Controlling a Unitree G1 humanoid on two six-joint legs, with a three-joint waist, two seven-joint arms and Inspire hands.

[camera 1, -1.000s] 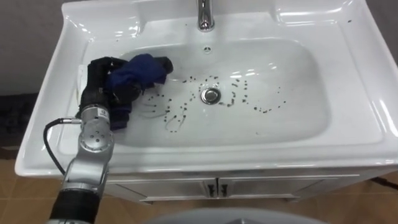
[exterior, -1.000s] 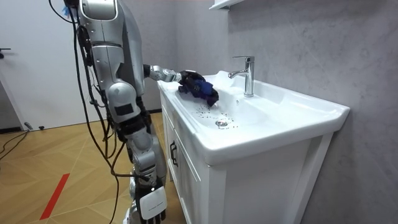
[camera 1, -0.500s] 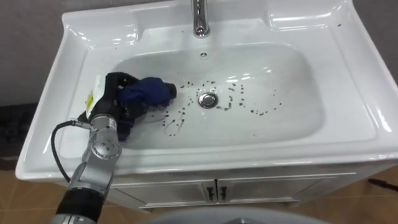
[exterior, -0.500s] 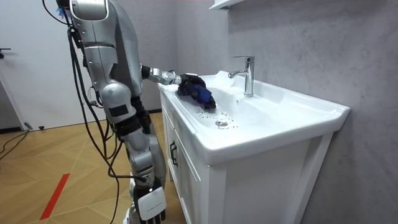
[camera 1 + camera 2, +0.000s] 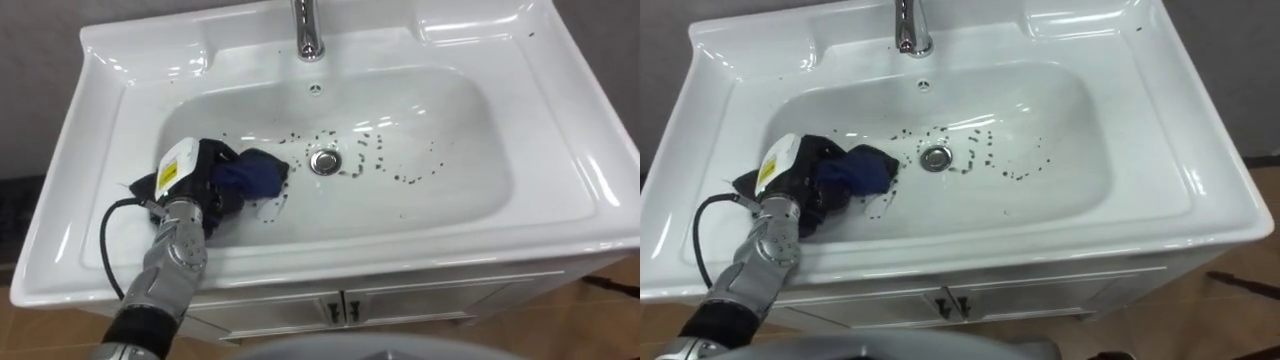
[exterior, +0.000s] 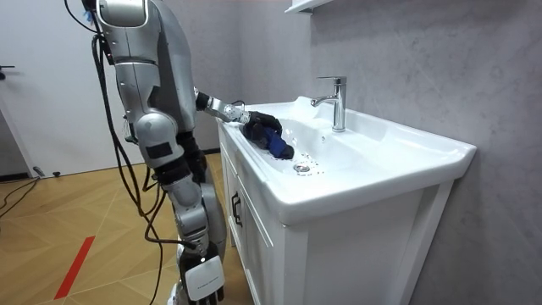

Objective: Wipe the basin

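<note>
A white basin [image 5: 470, 215] [image 5: 1080, 200] [image 6: 356, 174] tops a white vanity. Dark specks of dirt [image 5: 385, 160] [image 5: 985, 150] lie scattered around the drain [image 5: 323, 161] [image 5: 935, 156]. My left hand [image 5: 195, 185] [image 5: 800, 190] [image 6: 254, 123] is down in the bowl's left part, shut on a dark blue cloth [image 5: 252, 175] [image 5: 858, 172] [image 6: 275, 140]. The cloth rests on the bowl's floor just left of the drain. In the room view I stand at the vanity's left end, left arm stretched over the rim.
A chrome tap [image 5: 307, 28] [image 5: 910, 25] [image 6: 335, 102] stands at the back centre of the basin. Cabinet doors with small handles [image 5: 340, 308] sit below the front rim. A grey wall [image 6: 423, 59] is behind the vanity, wooden floor [image 6: 76, 246] beside it.
My left hand has dragged the cloth down the bowl's left slope to the floor, nearer the front and the drain. The eye views have shifted, so the basin sits lower and more to the left.
</note>
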